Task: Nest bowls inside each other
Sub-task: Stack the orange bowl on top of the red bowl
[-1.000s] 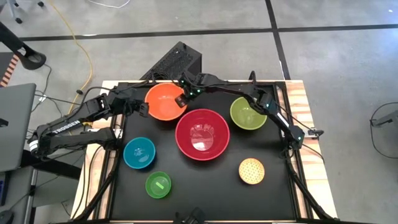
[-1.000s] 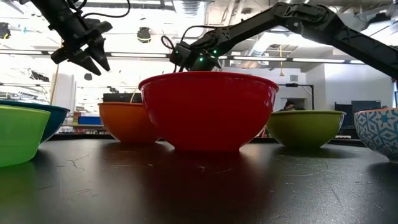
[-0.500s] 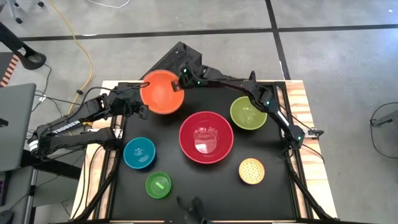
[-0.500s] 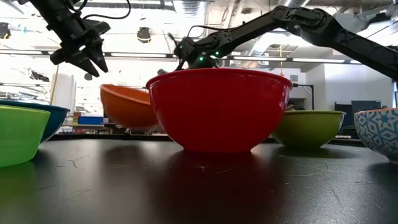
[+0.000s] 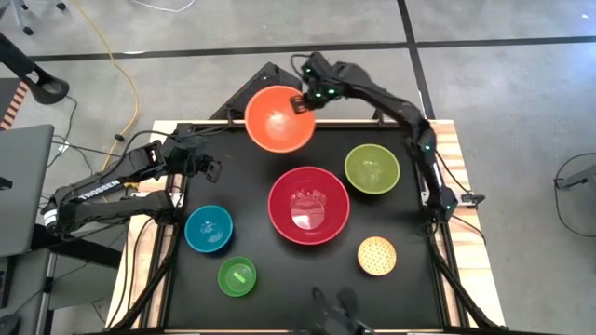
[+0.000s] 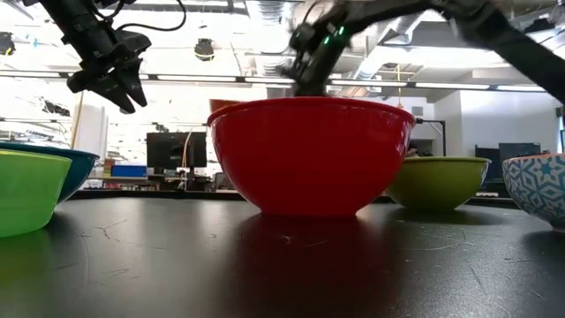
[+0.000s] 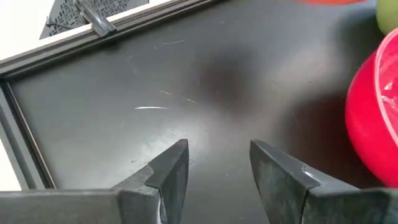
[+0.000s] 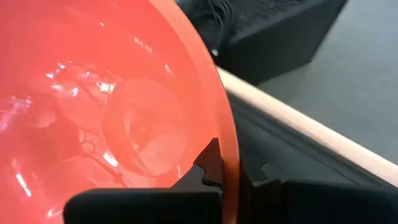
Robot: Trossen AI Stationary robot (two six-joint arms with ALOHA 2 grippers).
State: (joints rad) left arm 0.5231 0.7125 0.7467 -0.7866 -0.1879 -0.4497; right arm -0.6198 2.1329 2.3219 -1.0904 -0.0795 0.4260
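The orange bowl (image 5: 277, 119) is in the air above the table's far edge, with my right gripper (image 5: 301, 101) shut on its rim; its glossy inside fills about the left half of the right wrist view (image 8: 106, 118). The red bowl (image 5: 308, 205) stands on its base at the middle of the black table. Around it stand the olive-green bowl (image 5: 372, 169), the blue bowl (image 5: 208, 228), the bright green bowl (image 5: 237, 276) and the speckled yellow bowl (image 5: 377, 256). My left gripper (image 5: 212, 168) hangs open above the table's far left, with nothing between its fingers (image 7: 217, 155). My right gripper pinches the orange bowl's rim (image 8: 227, 163) on the side toward the table's right. One finger (image 8: 208, 167) is inside the bowl and the other (image 8: 264, 175) outside. The fingers slant down onto the rim from the far right. The bowl is lifted clear, its opening upward.
A black box (image 5: 265, 79) sits on the floor just beyond the table's far edge, under the raised bowl. Bare black tabletop (image 5: 233, 177) lies between my left gripper and the red bowl. Wooden strips (image 5: 456, 186) run along the table's sides.
My right gripper has risen and swung toward the table's far right with the orange bowl. The bowl, which stood on the table left of the red bowl, is now lifted clear. The red bowl has slid a little toward the right.
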